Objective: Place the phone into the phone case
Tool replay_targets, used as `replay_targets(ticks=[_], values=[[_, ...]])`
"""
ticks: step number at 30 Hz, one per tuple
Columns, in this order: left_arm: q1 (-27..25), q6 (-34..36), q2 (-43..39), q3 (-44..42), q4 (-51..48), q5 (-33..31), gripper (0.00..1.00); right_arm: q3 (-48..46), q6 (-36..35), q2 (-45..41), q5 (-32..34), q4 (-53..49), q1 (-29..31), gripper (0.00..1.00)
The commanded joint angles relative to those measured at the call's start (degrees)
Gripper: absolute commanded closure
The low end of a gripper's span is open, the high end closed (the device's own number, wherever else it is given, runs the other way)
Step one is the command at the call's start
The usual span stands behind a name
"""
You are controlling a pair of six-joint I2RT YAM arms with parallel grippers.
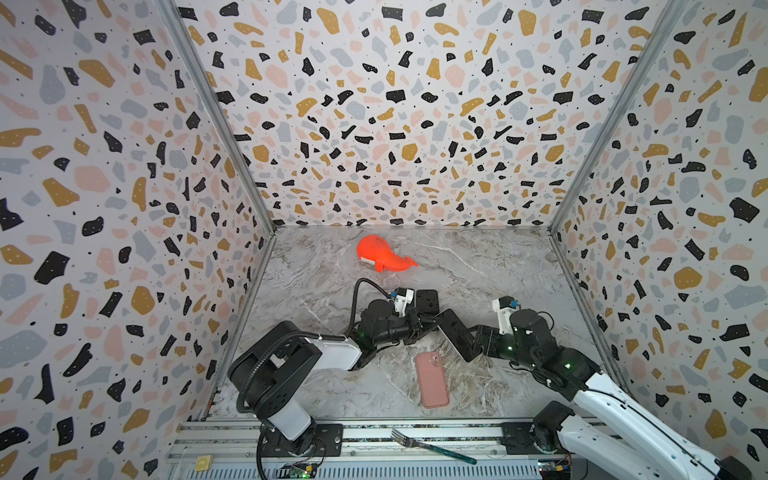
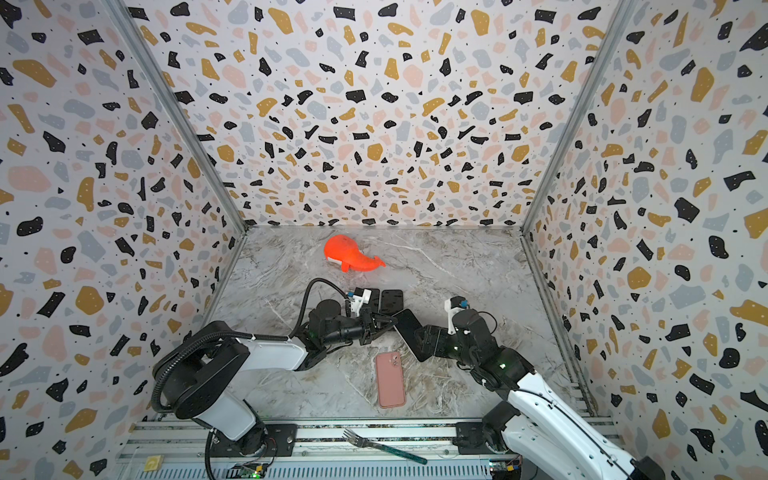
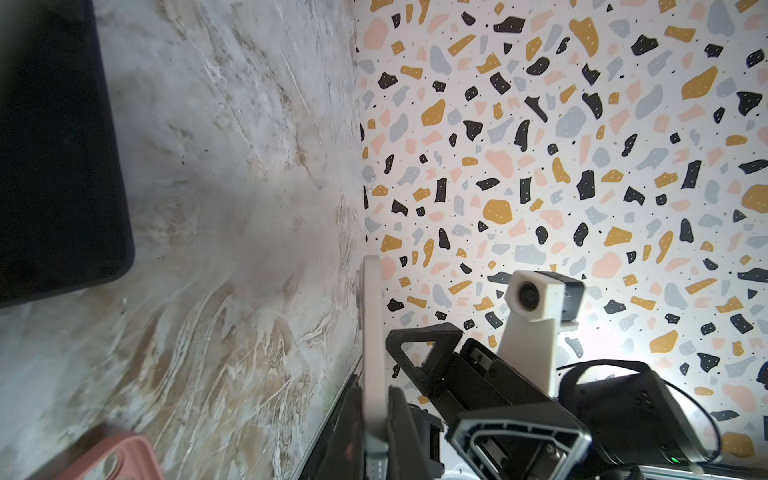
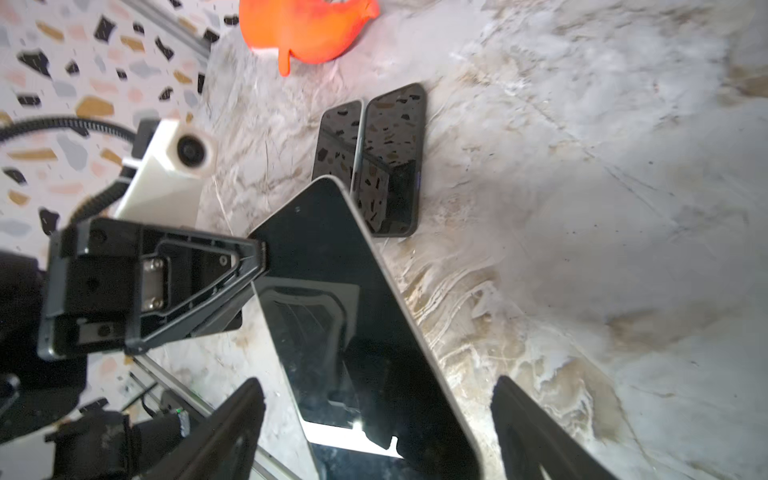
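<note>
Left gripper (image 1: 433, 322) tight on black phone (image 1: 458, 334)

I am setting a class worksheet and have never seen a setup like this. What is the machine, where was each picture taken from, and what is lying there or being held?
It is a robot with two arms, each ending in a two-fingered gripper. Two pictures look down from overhead; the other two come from a camera on each wrist. The left gripper is shut on one end of a dark phone, held tilted above the marble table. The right gripper is open, straddling the phone's other end. On the table lie a pink phone case, two more dark phones side by side, and an orange whale toy. A fork rests on the front rail.
</note>
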Motion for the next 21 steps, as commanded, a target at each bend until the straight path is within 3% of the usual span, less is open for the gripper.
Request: replay_targets(ticks=[1, 10, 16, 21], values=[[-0.16, -1.59, 0.74, 0.77, 7.21, -1.31, 1.0, -2.65, 6.05, -2.58, -9.5, 3.25, -5.29, 0.13], [-0.17, -10.15, 7.37, -1.24, 23.95, -3.5, 1.0, -15.63, 26.04, -10.67, -24.23, 20.9, -12.89, 0.17], [-0.18, -10.13, 7.84, -1.8, 24.27, -5.59, 1.0, -20.98, 35.75, -17.66, -23.98, 26.05, -13.64, 0.22], [-0.22, -11.66, 8.78, -1.94, 26.32, -6.15, 1.0, -27.75, 44.4, -22.76, -22.81, 35.22, -13.73, 0.38]])
